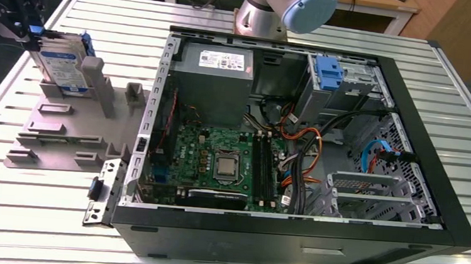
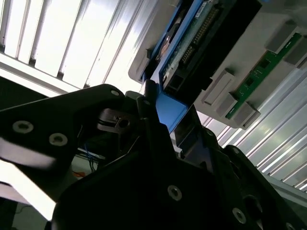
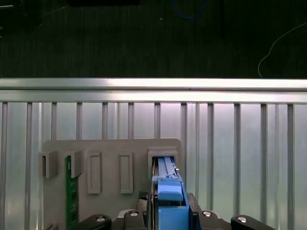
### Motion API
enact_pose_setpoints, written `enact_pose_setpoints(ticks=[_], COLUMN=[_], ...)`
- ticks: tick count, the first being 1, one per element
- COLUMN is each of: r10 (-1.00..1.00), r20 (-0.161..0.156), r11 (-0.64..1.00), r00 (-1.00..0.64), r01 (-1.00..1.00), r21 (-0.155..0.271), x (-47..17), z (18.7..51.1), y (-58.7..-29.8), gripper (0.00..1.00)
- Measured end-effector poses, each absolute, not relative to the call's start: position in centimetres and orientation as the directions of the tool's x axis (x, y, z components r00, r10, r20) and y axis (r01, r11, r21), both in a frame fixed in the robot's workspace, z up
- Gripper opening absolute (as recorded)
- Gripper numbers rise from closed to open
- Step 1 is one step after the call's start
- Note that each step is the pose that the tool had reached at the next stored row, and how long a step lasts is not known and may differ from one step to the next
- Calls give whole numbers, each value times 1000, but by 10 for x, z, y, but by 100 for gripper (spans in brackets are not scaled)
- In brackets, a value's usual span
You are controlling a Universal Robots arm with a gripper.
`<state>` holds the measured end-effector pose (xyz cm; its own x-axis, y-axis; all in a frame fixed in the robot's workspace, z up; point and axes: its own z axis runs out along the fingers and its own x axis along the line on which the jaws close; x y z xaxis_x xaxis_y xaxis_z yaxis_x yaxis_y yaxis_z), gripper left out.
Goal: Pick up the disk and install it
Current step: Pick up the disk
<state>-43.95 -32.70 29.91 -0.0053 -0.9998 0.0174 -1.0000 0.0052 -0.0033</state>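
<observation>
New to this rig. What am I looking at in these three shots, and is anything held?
It is one robot arm at a slatted metal table. The exterior view comes from a camera off the arm; both wrist views come from cameras riding on it. On the table sit an open computer case and a grey slotted stand. The disk, silver with blue rails, stands upright in that stand. The gripper is at the disk's top end. It has clamped the disk.
</observation>
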Motion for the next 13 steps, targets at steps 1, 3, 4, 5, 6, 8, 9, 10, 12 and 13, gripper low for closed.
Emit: enact_pose_setpoints(ticks=[1,3,4,5,6,8,9,10,12,13], r10=[-1000,-1000,-1000,-1000,-1000,-1000,-1000,-1000,-1000,-1000], r20=[17,13,10,8,6,5,5,5,5,5], r11=[5,5,5,5,5,5,5,5,5,5], r00=[-5,-5,-5,-5,-5,-5,-5,-5,-5,-5], r01=[-1000,-1000,-1000,-1000,-1000,-1000,-1000,-1000,-1000,-1000], r21=[-3,-3,-3,-3,-3,-3,-3,-3,-3,-4], x=[-440,-440,-440,-440,-440,-440,-440,-440,-440,-440], z=[298,298,297,297,297,297,297,297,296,296], y=[-327,-327,-327,-327,-326,-326,-326,-326,-326,-326], gripper=[42,42,42,42,42,42,42,42,44,49])
